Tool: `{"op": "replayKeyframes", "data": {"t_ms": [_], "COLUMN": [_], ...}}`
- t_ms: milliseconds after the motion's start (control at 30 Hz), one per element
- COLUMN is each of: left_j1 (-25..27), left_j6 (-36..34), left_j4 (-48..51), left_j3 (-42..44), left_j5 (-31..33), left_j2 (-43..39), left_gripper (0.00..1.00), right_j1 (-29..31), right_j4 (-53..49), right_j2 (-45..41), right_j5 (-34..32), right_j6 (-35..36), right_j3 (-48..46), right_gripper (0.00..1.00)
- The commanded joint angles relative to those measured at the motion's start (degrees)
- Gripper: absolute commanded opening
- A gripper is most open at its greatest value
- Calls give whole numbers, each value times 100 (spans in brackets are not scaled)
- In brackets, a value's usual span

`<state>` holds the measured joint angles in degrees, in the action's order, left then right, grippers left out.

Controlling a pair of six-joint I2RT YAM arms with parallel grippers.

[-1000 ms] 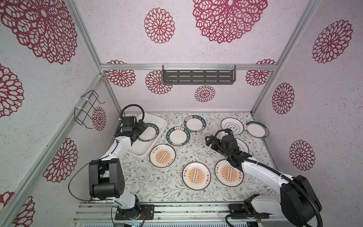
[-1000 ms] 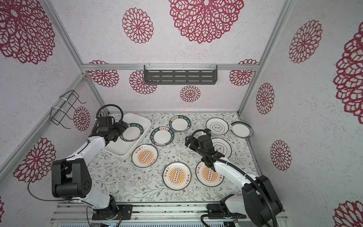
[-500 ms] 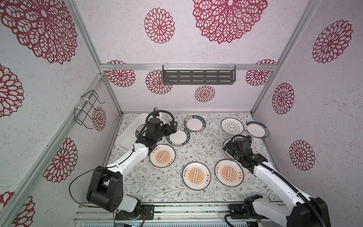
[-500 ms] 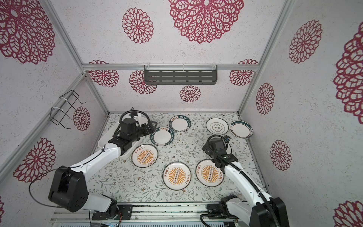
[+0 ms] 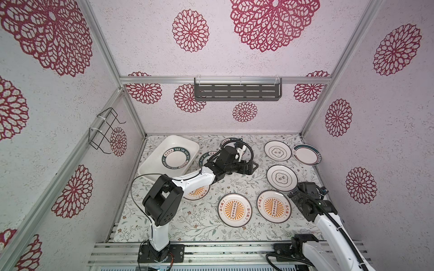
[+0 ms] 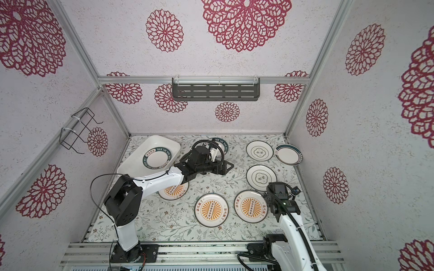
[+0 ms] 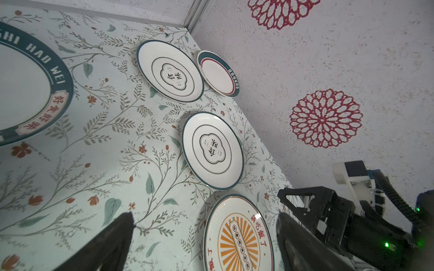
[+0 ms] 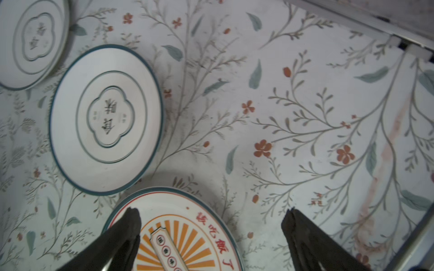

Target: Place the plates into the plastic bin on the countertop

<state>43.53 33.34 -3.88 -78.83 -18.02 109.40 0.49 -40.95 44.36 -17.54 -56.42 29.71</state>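
The leafy printed countertop (image 5: 204, 225) carries scattered glossy round plates (image 5: 234, 210); the left arm hides most of two teal-rimmed ones. One plate lies in the smooth white bin (image 5: 180, 143), far left. The left gripper (image 7: 205, 217) has swung from there to mid-table, and the right gripper (image 8: 211, 218) has drawn back. Both gape empty.

The teal-rimmed plate (image 7: 28, 93) reads "SHI HAO WEI" and 好食好味. The ring plate (image 7: 212, 150) bears 食味 at its centre. The sunburst plate (image 8: 199, 234) carries 该吃饭了.
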Motion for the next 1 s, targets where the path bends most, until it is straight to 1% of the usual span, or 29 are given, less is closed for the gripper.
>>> {"op": "replayKeyframes", "data": {"t_ms": [0, 100, 233, 267, 400, 567, 700, 767, 933, 967], "left_j1": [121, 215, 224, 222, 225, 211, 184, 126, -8, -34], "left_j6": [-362, -542, -683, -727, -908, -1039, -1020, -975, -953, -953], "left_j4": [351, 684, 831, 908, 1205, 1453, 1560, 1591, 1760, 1799], "left_j3": [-318, -534, -610, -645, -751, -783, -801, -784, -790, -792], "left_j5": [-189, -217, -180, -143, -98, 107, 198, 179, 47, 24], "left_j2": [188, 252, 254, 464, 533, 529, 559, 587, 617, 641], "left_gripper": [97, 97, 97, 97, 97, 97, 97, 97, 97, 97], "right_j1": [-498, -788, -817, -822, -819, -816, -818, -806, -764, -732], "right_j4": [-171, 44, 504, 518, 480, 556, 1095, 1335, 1864, 2095], "right_j2": [-199, -133, 1, 41, 148, -15, -169, -149, -19, 18], "right_j5": [452, 971, 1764, 1877, 2215, 2590, 3056, 3184, 3404, 3491], "right_j6": [181, 346, 613, 653, 756, 566, 249, 98, 24, -17], "right_j3": [-157, -385, -583, -585, -590, -773, -1124, -1265, -1404, -1460], "right_gripper": [99, 99, 99, 99, 99, 99, 99, 99, 99, 99]}}
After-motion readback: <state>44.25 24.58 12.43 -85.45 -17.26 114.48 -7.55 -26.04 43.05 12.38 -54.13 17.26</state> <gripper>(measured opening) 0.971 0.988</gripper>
